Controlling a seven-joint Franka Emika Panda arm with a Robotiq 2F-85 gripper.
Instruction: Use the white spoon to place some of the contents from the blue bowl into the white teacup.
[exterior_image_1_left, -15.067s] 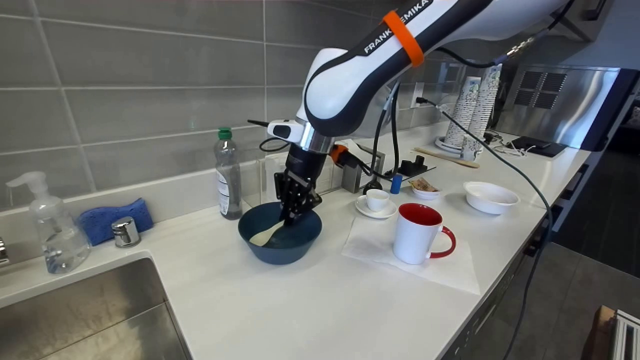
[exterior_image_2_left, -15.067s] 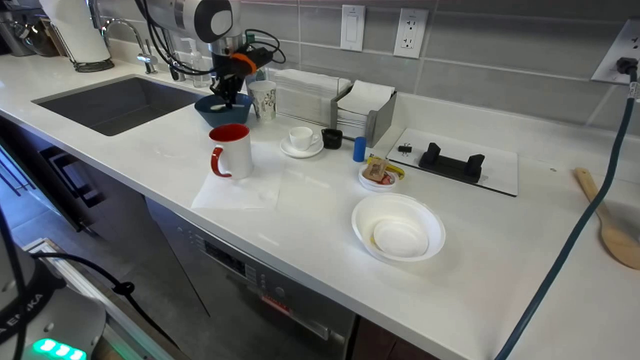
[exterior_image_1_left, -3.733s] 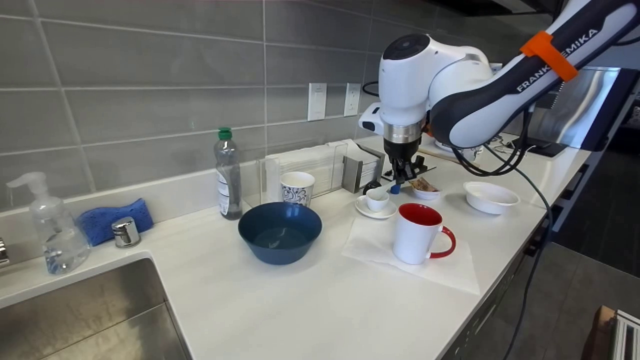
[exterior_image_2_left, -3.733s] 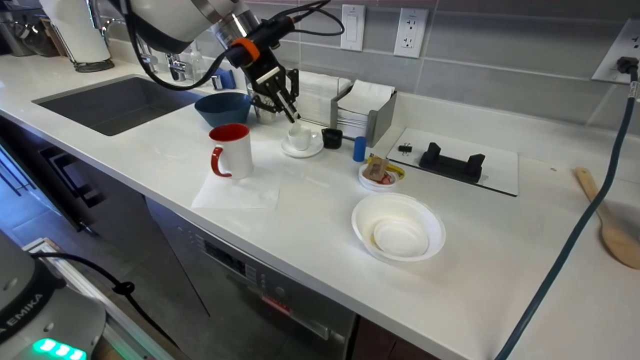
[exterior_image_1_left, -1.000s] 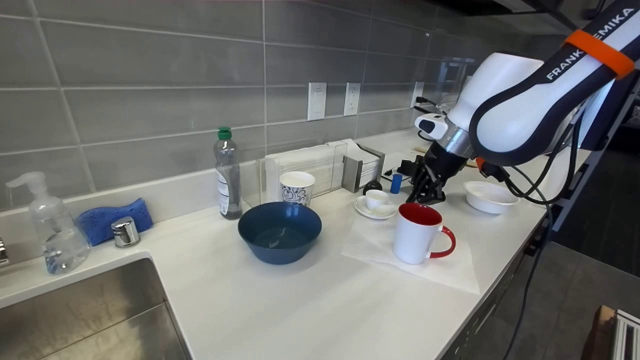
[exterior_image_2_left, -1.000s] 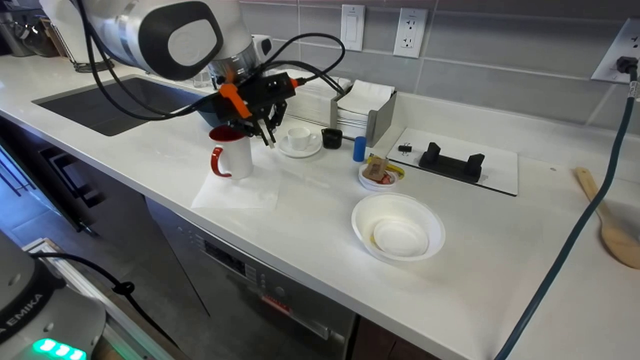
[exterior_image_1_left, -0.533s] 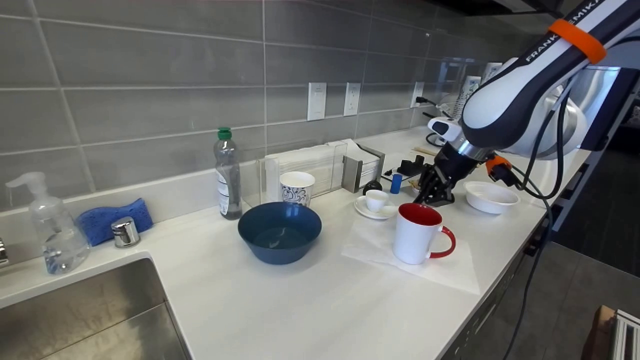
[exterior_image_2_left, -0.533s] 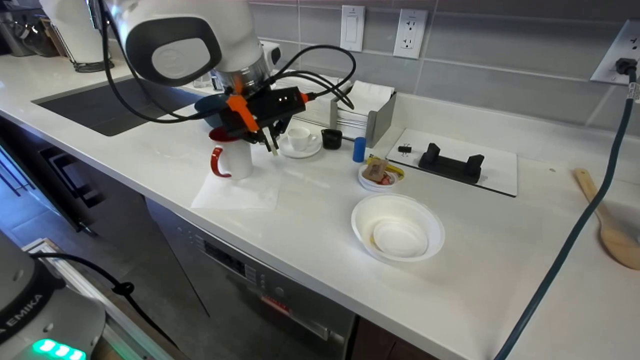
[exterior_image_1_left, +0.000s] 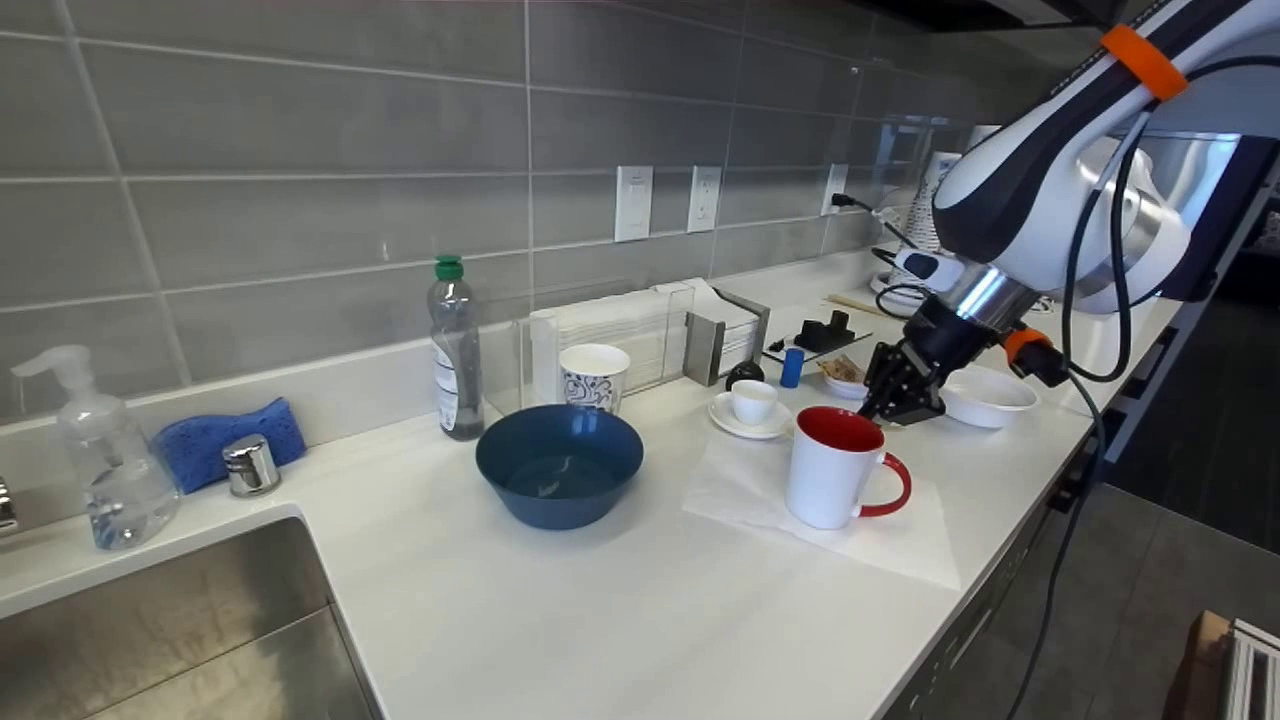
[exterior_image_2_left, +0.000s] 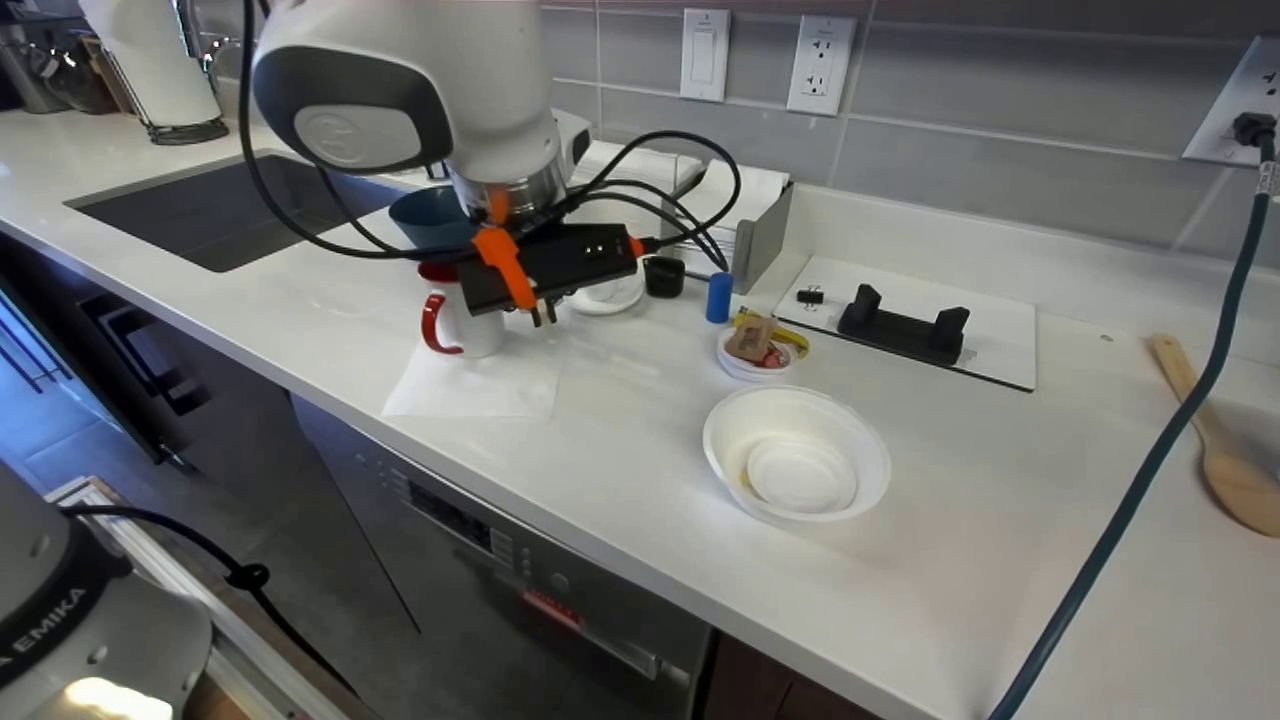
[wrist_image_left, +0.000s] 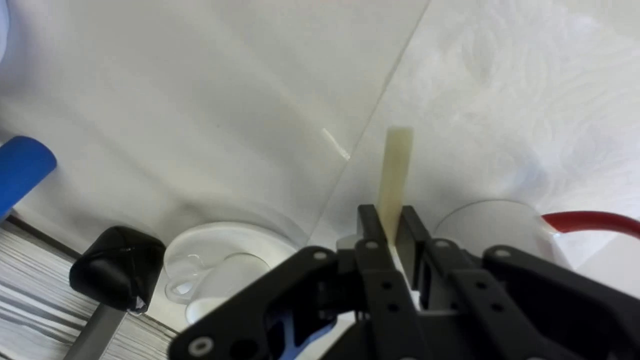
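Note:
My gripper (wrist_image_left: 387, 212) is shut on the white spoon (wrist_image_left: 396, 165); one end of its pale handle sticks out past the fingertips, and the rest is hidden. In an exterior view the gripper (exterior_image_1_left: 875, 408) is just behind the mug, right of the white teacup (exterior_image_1_left: 754, 402). The teacup stands upright on its saucer (exterior_image_1_left: 733, 424). The wrist view shows the teacup (wrist_image_left: 232, 275) left of the fingers, apart from them; its inside is not visible. The blue bowl (exterior_image_1_left: 560, 485) stands at the left, far from the gripper; I cannot make out its contents.
The white mug with red handle (exterior_image_1_left: 826, 485) stands on a napkin (exterior_image_1_left: 915, 540), close to the gripper. A blue cylinder (exterior_image_2_left: 719, 298), packet dish (exterior_image_2_left: 755, 348) and white bowl (exterior_image_2_left: 797, 490) stand nearby. A patterned cup (exterior_image_1_left: 594, 375) is behind the blue bowl. The sink (exterior_image_1_left: 180, 620) is left.
The gripper with the spoon was in the blue bowl, then over the teacup 3.7 seconds ago. It has since moved away from the teacup, right and behind the mug, spoon still held.

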